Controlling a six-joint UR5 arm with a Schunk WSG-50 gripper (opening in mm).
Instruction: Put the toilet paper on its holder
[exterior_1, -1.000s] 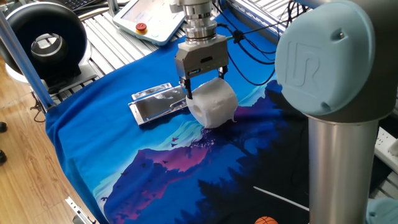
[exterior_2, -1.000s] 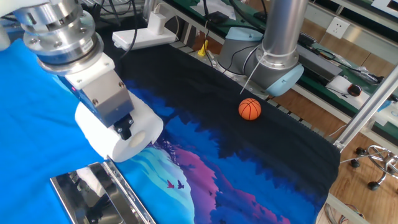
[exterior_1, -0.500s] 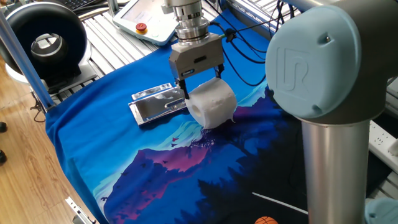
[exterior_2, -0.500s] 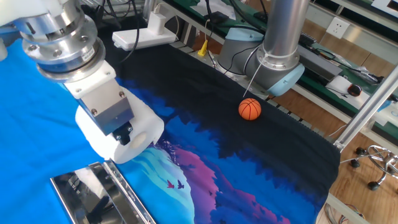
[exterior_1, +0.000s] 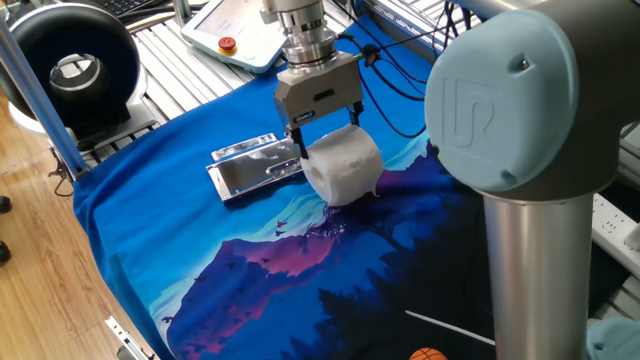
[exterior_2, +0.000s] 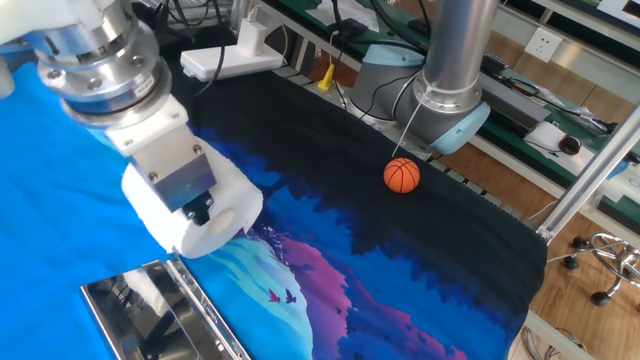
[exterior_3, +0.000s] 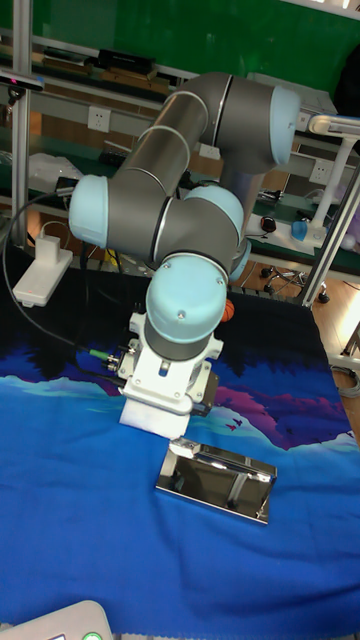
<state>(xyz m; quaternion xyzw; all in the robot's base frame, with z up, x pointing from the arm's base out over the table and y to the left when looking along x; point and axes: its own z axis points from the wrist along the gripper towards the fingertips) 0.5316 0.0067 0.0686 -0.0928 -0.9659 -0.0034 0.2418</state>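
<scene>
One toilet paper (exterior_1: 342, 168) roll, pinched crosswise in the jaws, core sideways, just beside the holder (exterior_1: 252, 166), seemingly poised for setting onto it.

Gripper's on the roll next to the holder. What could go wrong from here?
1. The toilet paper is soft, and the gripper is shut on it: it may deform or slip during transfer.
2. The holder lies loose on the blue cloth, right beside the roll; a low pass could knock it aside.
3. A loose sheet hangs at the roll's far side and might snag on the holder's raised edges.
</scene>
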